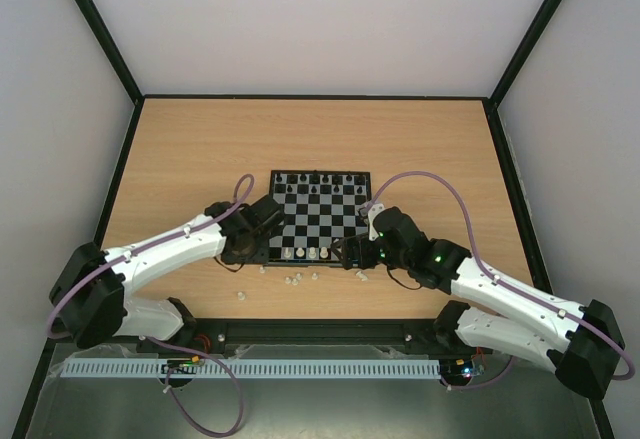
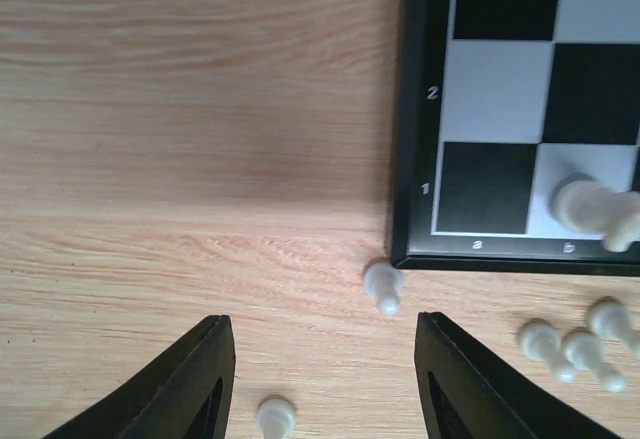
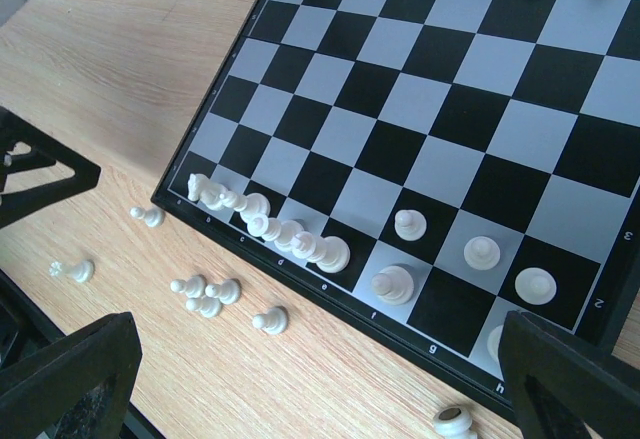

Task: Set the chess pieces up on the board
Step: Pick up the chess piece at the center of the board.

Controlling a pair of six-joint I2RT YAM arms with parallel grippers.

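Observation:
The board lies mid-table, with black chess pieces along its far rows and white ones on the near row. My left gripper is open above the wood just off the board's near-left corner. One white pawn stands by that corner, and another lies between the fingers, untouched. My right gripper is open wide over the board's near edge, holding nothing. White pieces line the first rank, with pawns behind them.
Several loose white pawns lie on the wood in front of the board, with one more nearby. A white piece lies on its side near the right corner. The left gripper's dark body shows at the left.

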